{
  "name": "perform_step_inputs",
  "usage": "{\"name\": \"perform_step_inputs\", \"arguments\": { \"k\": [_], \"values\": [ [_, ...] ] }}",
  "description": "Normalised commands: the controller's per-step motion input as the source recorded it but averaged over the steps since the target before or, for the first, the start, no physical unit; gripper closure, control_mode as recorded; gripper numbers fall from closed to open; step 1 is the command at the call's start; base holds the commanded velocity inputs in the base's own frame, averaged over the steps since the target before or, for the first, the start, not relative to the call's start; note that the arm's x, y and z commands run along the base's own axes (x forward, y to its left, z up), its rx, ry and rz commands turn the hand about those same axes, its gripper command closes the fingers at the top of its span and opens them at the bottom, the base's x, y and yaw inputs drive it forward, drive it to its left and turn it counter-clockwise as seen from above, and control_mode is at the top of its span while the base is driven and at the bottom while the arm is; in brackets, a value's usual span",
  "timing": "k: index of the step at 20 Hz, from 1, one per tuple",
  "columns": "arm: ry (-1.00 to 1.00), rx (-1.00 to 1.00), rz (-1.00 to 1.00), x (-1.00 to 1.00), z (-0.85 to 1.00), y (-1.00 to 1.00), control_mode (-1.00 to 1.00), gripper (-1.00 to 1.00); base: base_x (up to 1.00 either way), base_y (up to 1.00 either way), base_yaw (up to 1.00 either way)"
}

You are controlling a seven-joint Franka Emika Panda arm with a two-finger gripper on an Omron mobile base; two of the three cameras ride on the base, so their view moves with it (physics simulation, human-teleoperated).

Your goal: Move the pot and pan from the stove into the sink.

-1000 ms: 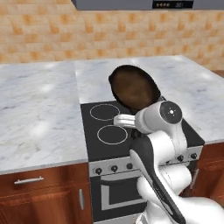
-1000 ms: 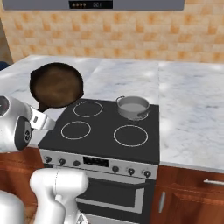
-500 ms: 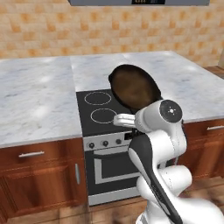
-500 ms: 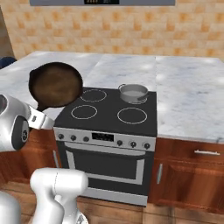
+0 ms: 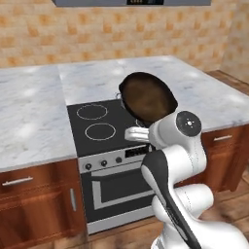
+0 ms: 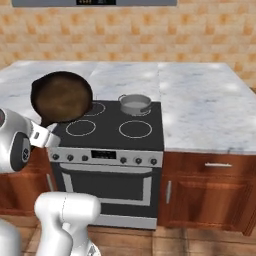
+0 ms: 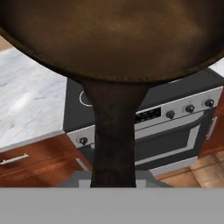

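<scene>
So, skillet [image 6: 61,96]: we see it lifted clear of the stove [image 6: 110,126], tilted, its long handle [image 7: 113,135] running down to the end effector [image 6: 39,134].
End effector: closed on that handle, we judge; the fingertips are hidden.
Pot [image 6: 134,104]: on the back right burner, untouched.
Progress: we judge neither item delivered; the skillet is in transit.
Worktop [image 6: 210,107]: white marble flanks the stove.
Writing: none we can read.

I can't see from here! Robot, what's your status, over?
Gripper shut on pan handle, pan held up off the stove. Pot sits on back right burner. Nothing blocking, over.
</scene>
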Motion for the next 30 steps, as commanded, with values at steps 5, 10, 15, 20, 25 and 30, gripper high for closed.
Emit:
{"name": "perform_step_inputs", "arguments": {
  "k": [5,10,15,20,25,30],
  "values": [
    [0.0,0.0,0.0,0.0,0.0,0.0,1.0,1.0,0.0,-0.33,-0.39],
    [0.0,0.0,0.0,0.0,0.0,0.0,1.0,1.0,0.0,-0.27,-0.42],
    [0.0,0.0,0.0,0.0,0.0,0.0,1.0,1.0,0.0,-0.24,-0.43],
    [0.0,0.0,0.0,0.0,0.0,0.0,1.0,1.0,0.0,-0.23,-0.45],
    [0.0,0.0,0.0,0.0,0.0,0.0,1.0,1.0,0.0,-0.2,-0.46],
    [0.0,0.0,0.0,0.0,0.0,0.0,1.0,1.0,0.01,-0.17,-0.47]
  ]
}}
